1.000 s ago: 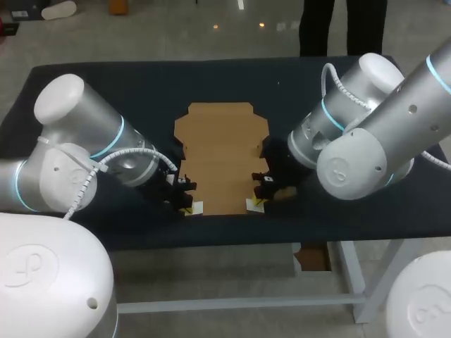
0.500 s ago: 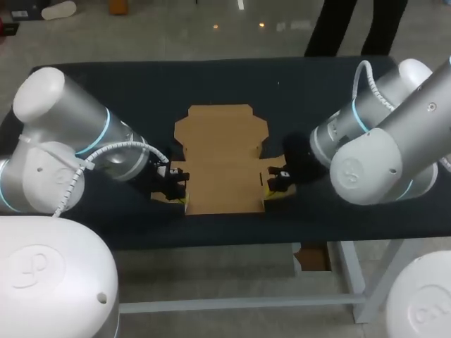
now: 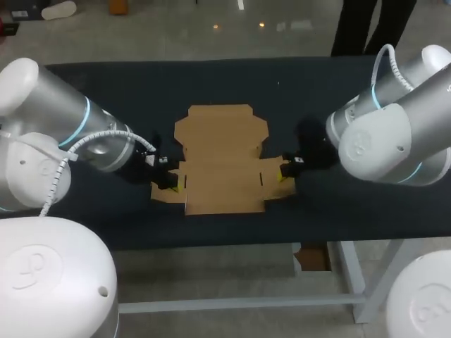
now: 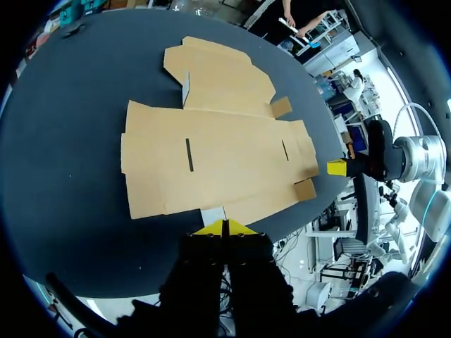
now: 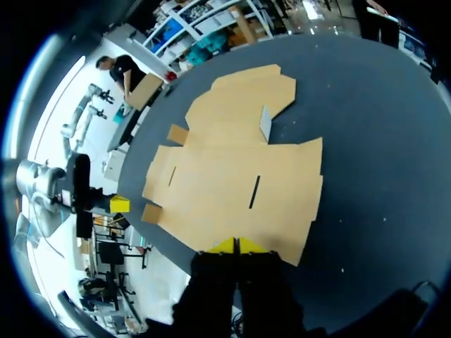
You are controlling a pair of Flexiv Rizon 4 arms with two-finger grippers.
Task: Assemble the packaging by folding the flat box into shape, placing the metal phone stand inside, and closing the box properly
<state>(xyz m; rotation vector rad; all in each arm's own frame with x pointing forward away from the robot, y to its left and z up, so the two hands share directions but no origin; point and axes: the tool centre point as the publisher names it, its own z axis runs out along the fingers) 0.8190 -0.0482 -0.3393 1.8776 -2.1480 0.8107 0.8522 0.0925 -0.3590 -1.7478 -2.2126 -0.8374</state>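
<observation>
Squarely in the middle of the head view, the flat box [image 3: 222, 158] lies unfolded on the dark counter [image 3: 106, 91]. Its wider panel is toward the lower edge of the frame and its narrower, notched lid panel toward the top. A small side tab [image 3: 163, 191] sticks out at the lower left of the cardboard, and another [image 3: 276, 194] at the lower right.

The left arm [image 3: 63, 134] comes in from the left of the frame. The left fingers [image 3: 171, 182] sit at the box's left edge, just above that side tab. The right arm [image 3: 394, 134] enters from the right, with the right fingers [image 3: 285, 170] at the box's right edge.

From the left wrist, the left fingers [image 4: 224, 227] are clenched, the yellow tips pressed together with only a thin line between them. A pale tab [image 4: 213, 214] at the near edge of the box [image 4: 218, 148] lies right ahead of the tips. Two short slits [image 4: 189, 154] cut the wide panel, and the right fingers [image 4: 337, 167] show beyond the far side of the cardboard.

From the right wrist, the right fingers [image 5: 235, 245] are likewise clenched, tip against tip, at the near edge of the box [image 5: 239, 169]. A little flap [image 5: 266, 123] stands up where the lid panel meets the wide one. The left fingers [image 5: 118, 205] are visible past the opposite edge.
</observation>
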